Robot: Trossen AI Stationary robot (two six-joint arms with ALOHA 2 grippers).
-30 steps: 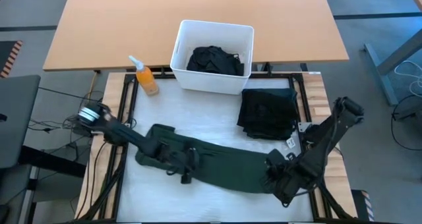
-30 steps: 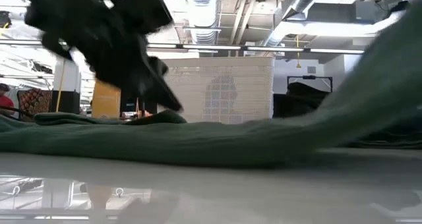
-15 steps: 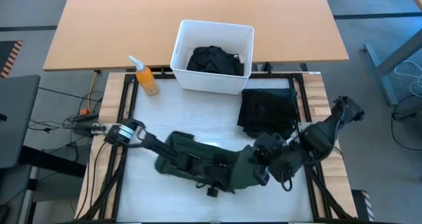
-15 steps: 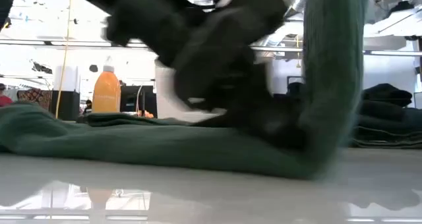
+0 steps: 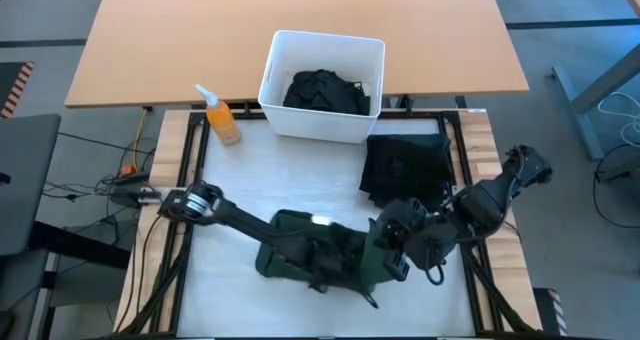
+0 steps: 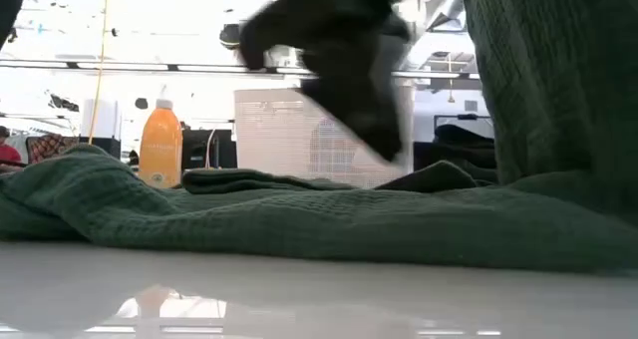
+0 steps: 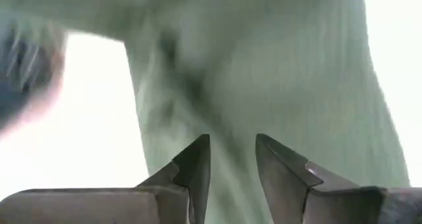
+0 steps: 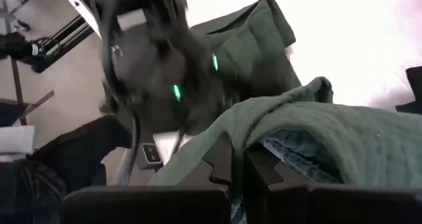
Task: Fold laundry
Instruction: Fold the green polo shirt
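You are looking straight down on a white work table (image 5: 230, 180) with a wooden desk beyond it at twelve o'clock. A white bin (image 5: 322, 85) holding dark clothes sits at the table's twelve o'clock edge, with a folded black garment (image 5: 405, 168) toward two o'clock and an orange spray bottle (image 5: 219, 116) toward ten o'clock. The piece being folded, a dark green garment (image 5: 330, 258), lies bunched near six o'clock, its long axis running from nine to three. Your right gripper (image 5: 397, 252) sits at the garment's three o'clock end, its fingers pressed together on a fold of green cloth, as the right wrist view shows. Your left gripper (image 7: 232, 163) is over the middle of the same garment, fingers a little apart, with cloth close in front; whether it pinches anything cannot be told. The right arm has the nearer hold, so the fold likely carries toward nine o'clock.
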